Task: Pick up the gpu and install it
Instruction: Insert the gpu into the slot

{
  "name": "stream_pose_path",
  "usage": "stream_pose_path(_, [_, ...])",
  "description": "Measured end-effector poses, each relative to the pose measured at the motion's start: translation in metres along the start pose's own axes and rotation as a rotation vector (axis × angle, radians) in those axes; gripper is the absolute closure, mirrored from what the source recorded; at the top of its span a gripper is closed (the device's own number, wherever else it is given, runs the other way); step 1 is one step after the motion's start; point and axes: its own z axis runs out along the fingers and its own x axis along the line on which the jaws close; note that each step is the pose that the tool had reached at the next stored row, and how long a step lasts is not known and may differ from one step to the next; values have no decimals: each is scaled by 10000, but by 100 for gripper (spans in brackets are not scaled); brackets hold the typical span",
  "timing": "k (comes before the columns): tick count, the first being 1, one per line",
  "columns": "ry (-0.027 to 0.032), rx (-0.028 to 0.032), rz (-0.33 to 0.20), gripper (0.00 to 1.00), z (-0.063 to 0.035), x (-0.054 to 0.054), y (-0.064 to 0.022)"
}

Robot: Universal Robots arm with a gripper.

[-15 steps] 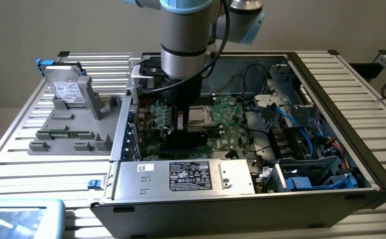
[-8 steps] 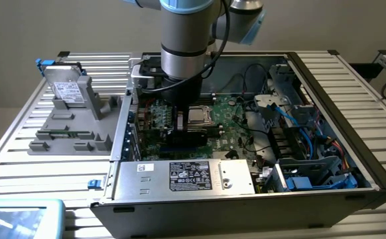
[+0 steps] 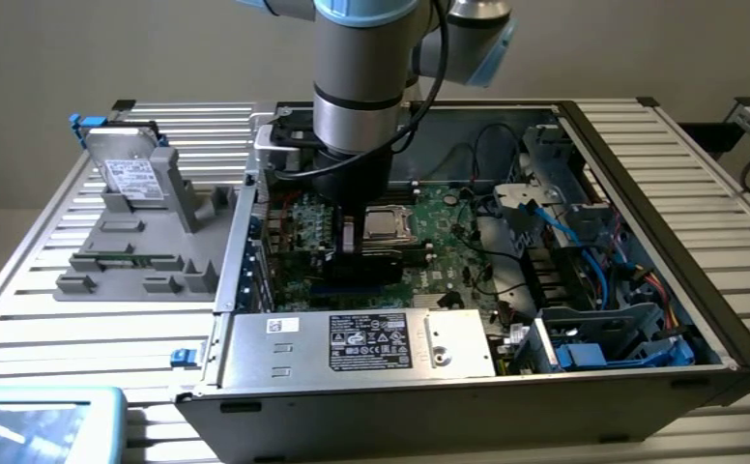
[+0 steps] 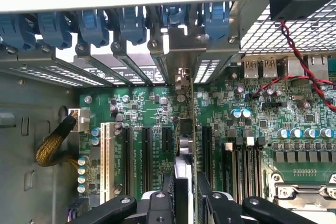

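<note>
Inside the open case (image 3: 452, 418), the gripper (image 4: 187, 188) was clamped on the gpu (image 4: 185, 145), which stood on edge between its fingers (image 4: 170, 182), directly under the tool and just above the motherboard (image 4: 142, 103). The card's long axis ran from the gripper toward the case's rear wall on the exterior view's left, parallel to the black expansion slots (image 4: 148, 156), and its silver bracket (image 4: 181, 74) met the row of slot covers (image 4: 105, 69) there. Whether its lower edge had already entered a slot could not be made out, though it seemed very close.
</note>
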Motion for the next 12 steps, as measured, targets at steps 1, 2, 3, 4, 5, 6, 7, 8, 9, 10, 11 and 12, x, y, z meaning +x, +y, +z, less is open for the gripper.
stream_pose_path(1, [0, 1, -8, 72, 0, 0, 0])
stream_pose_path(2, [2, 5, -15, 72, 0, 0, 0])
stream_pose_path(3, [0, 13, -23, 72, 1, 0, 0])
stream_pose_path(4, [-1, 30, -31, 72, 1, 0, 0])
stream_pose_path(5, [-1, 46, -44, 72, 2, -1, 0])
stream_pose_path(6, [1, 52, -69, 72, 1, 0, 0])
stream_pose_path(7, [4, 55, -98, 72, 1, 1, -1])
stream_pose_path(8, [7, 58, -129, 72, 1, 1, -1])
stream_pose_path(9, [10, 61, -164, 72, 0, 1, -1])
stream_pose_path(10, [13, 63, -198, 72, 0, 1, 0])
stream_pose_path(11, [16, 65, -225, 72, 0, 1, 0])
stream_pose_path(12, [17, 65, -228, 72, 0, 1, 0])
